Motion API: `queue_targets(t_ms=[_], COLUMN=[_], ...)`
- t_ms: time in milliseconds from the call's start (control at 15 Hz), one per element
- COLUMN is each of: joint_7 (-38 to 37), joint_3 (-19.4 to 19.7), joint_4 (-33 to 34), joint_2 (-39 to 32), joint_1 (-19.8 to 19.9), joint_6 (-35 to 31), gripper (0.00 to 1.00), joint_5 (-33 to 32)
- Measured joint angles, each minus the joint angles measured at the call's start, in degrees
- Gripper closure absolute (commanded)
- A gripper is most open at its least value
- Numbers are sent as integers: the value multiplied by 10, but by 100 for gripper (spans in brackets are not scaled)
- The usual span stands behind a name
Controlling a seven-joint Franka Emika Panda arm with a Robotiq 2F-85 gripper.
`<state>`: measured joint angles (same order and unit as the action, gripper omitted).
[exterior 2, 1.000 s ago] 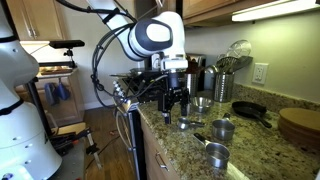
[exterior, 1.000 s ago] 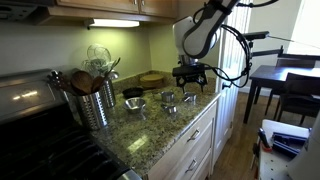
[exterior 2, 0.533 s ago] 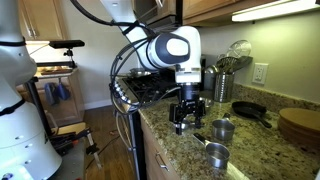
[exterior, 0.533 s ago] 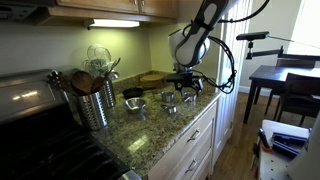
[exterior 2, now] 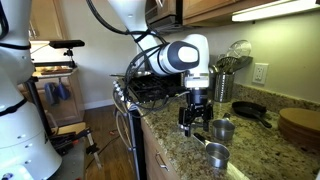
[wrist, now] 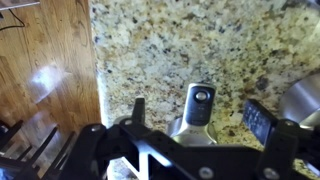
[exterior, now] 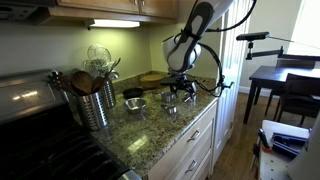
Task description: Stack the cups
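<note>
Several small shiny silver cups stand on the granite counter. In the wrist view one cup (wrist: pixel 192 118) with a flat handle lies between my open fingers, right under the gripper (wrist: pixel 200 115); nothing is gripped. Another cup (wrist: pixel 303 92) shows at the right edge. In both exterior views the gripper (exterior: pixel 179 92) (exterior 2: pixel 194 122) hangs low over the counter among the cups. One cup (exterior: pixel 135 103) sits towards the canister and another (exterior: pixel 168 103) stands beside the gripper. Two cups (exterior 2: pixel 222 130) (exterior 2: pixel 215 153) stand near the counter's front.
A tall ribbed metal canister (exterior: pixel 98 103) of wooden spoons stands near the stove. A dark pan (exterior 2: pixel 250 111) and a round wooden board (exterior 2: pixel 298 124) lie further along the counter. The counter's front edge (wrist: pixel 98 90) drops to a wooden floor.
The arm has swung further in over the counter and come lower, so the gripper now sits over a cup. The cups have not moved.
</note>
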<state>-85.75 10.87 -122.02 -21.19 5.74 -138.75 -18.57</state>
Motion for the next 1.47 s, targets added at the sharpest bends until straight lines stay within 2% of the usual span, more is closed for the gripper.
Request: queue_targets(t_ms=[133,200,267,333,867,1200,1267,1467], joint_7=[-3,-3,-5,-5,-8,-8,-8,-9], joint_3=[9,12,15,18,25,28,30,38], joint_4=[9,13,16,19,36,37,37,38], joint_2=[-12,-17,-23,-27,-53,-55,-55,-53], joint_1=[-6,-8,-10,-12,-19,-26,-28,-41], joint_6=[1,1,1,2,6,16,17,20], gripper=[11,28,29,34,88,97,93,91], joint_5=[0,0,0,0,1,1,1,-2])
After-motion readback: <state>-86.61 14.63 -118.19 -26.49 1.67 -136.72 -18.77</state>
